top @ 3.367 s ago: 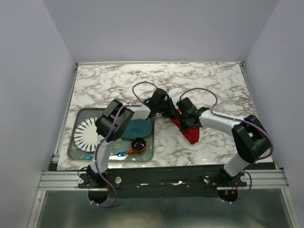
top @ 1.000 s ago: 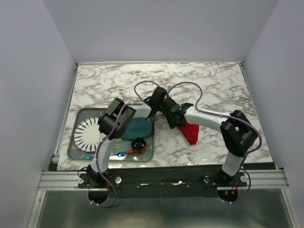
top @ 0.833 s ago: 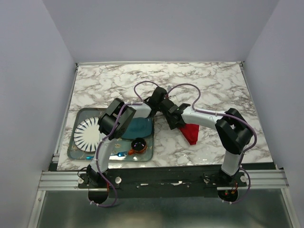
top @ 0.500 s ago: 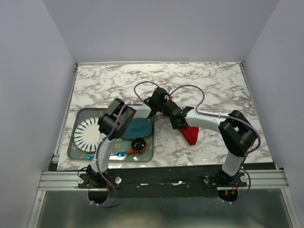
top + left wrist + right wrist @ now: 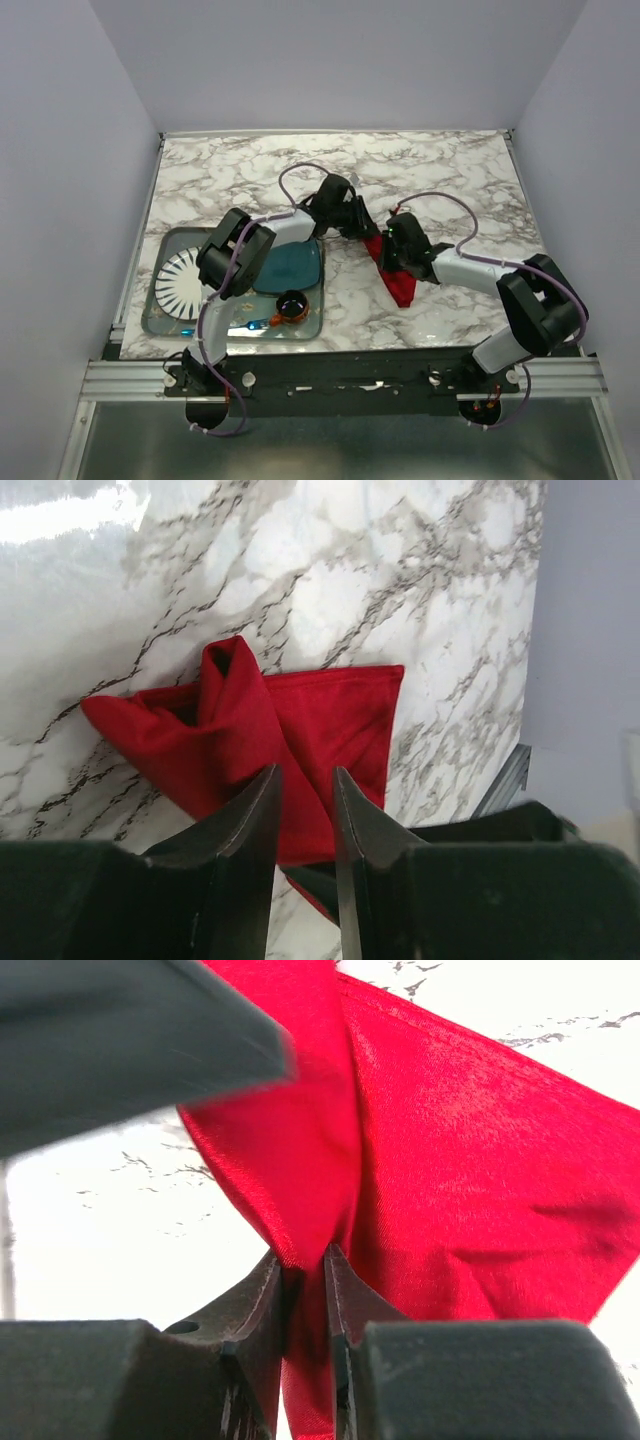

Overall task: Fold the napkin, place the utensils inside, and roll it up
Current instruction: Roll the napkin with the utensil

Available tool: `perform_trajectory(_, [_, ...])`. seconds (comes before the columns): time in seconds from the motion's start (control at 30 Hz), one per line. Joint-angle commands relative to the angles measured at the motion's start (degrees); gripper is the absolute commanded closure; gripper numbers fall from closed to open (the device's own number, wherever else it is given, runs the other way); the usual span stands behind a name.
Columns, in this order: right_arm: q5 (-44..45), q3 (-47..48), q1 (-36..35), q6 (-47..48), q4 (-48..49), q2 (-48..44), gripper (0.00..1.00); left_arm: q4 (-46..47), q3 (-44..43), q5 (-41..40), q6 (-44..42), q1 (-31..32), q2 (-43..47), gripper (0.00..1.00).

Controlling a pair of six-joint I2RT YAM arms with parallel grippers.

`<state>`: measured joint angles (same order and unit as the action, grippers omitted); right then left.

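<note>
The napkin lies bunched on the counter, its folding apparently unfinished; the right pincer clamps a pleat of it; the left pincer is nearly closed, its grip unclear; filling and rolling remain.

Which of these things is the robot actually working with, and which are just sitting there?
Part of the job: the red napkin, pinched in the right gripper; the left gripper, just over it.

Just lying about: the tray, striped plate, teal plate, small dark cup, blue plastic utensil.
</note>
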<state>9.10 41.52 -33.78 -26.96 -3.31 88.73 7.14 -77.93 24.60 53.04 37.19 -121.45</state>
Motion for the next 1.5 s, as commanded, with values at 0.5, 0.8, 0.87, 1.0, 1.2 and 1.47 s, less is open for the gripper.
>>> perform_trajectory(0.5, [-50.4,-16.5,18.1,-13.0,29.2,15.3,0.78,-4.2,0.5,-1.1,-2.9,0.9,5.4,0.67])
perform_trajectory(0.8, [-48.1,-12.3,19.0,-11.9,19.8,14.9,0.76,-1.0,3.3,-1.4,-1.7,1.7,2.5,0.69])
perform_trajectory(0.87, [-47.3,-11.6,19.2,-10.8,17.6,14.6,0.76,-0.7,3.5,-2.3,-2.1,1.4,1.7,0.69])
perform_trajectory(1.0, [-45.1,-10.8,19.5,-9.3,14.8,13.0,0.68,0.3,3.4,-2.7,-2.8,1.2,-2.0,0.70])
perform_trajectory(1.2, [-39.7,-9.4,19.4,-6.4,7.7,7.3,0.58,1.5,3.6,-2.5,-2.5,1.4,-5.1,0.71])
perform_trajectory(1.47, [-24.2,1.0,13.7,1.6,-13.0,-2.2,0.41,2.4,4.5,-2.5,-1.7,1.4,-6.6,0.73])
